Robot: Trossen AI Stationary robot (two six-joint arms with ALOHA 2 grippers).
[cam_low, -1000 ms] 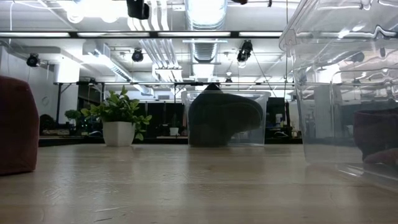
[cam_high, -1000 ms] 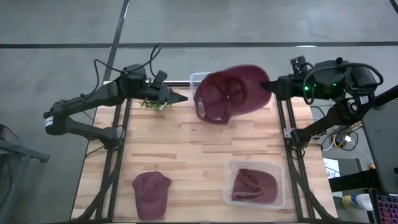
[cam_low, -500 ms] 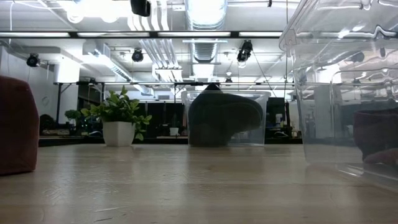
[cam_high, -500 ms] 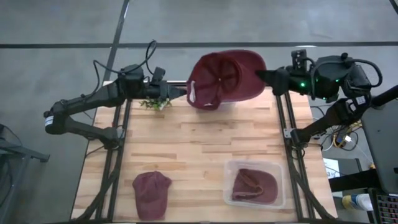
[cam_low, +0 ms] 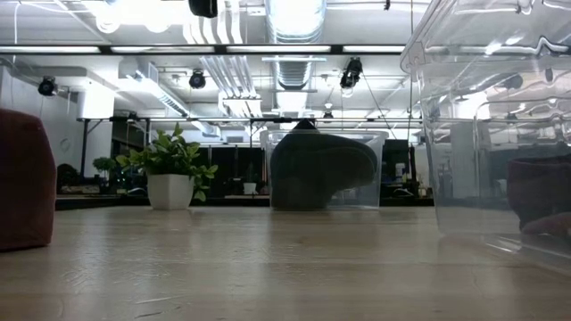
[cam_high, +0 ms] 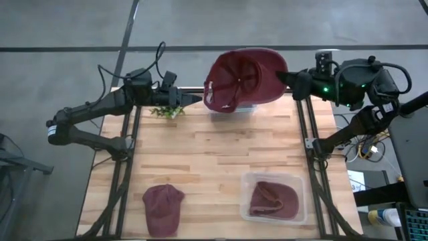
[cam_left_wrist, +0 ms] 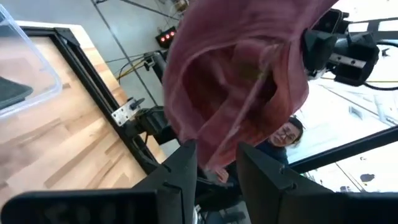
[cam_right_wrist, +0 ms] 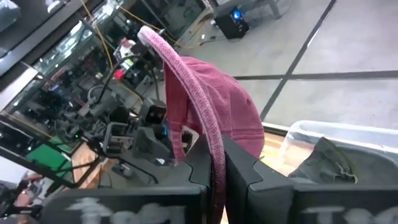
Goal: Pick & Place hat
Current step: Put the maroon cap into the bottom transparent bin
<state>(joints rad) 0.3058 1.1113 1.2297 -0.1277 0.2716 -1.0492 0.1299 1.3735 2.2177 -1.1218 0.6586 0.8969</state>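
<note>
A maroon hat (cam_high: 244,79) hangs in the air over the table's far edge, its inside turned up toward the high camera, held up by my right gripper alone. My left gripper (cam_high: 199,99) is part open by its left edge and my right gripper (cam_high: 286,78) is shut on its right edge. Below it stands a clear bin (cam_low: 323,169) with a dark hat (cam_right_wrist: 323,163) inside. A second maroon hat (cam_high: 162,207) lies crown up on the table at the near left. My left gripper holds nothing between its two fingers, coming level from the table's left. The hat rises beyond the fingers, clear of the table. My right gripper pinches the hat's thick curved rim (cam_right_wrist: 214,146) between its two fingers, coming nearly level from the table's right. The rim arches up and away from the fingers, and the hat is lifted clear.
A clear bin (cam_high: 304,201) at the near right holds another maroon hat (cam_high: 273,199). A small potted plant (cam_high: 164,110) stands at the far left beside my left gripper. A person (cam_left_wrist: 287,134) shows beyond the table in the left wrist view.
My right gripper has gone up and toward the far edge and has turned. The hat's right side has swung up and toward the far edge, and the hat now hides most of the far bin in the high view. Its left edge has stayed at my left gripper.
</note>
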